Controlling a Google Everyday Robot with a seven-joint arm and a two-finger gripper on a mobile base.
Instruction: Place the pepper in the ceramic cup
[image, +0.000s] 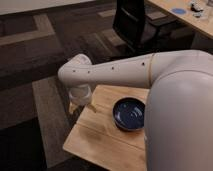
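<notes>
Presently the white gripper (80, 103) hangs over the wooden bench's (100, 141) far left corner, its closure unclear; we should centre the unseen orange-red pepper above the unseen white ceramic cup.

1. I can read no text, label, brand, number or sign anywhere in my camera view right now.
2. The white arm (125, 72) shows a row of small dark dots and no lettering I can read.
3. The gripper (81, 104) hangs over the far-left corner of the wooden table (100, 140), just left of the dark blue bowl (129, 113). I see no readable marking on any of them.
4. The items on the desk (192, 25) at top right are too small for me to read.
</notes>
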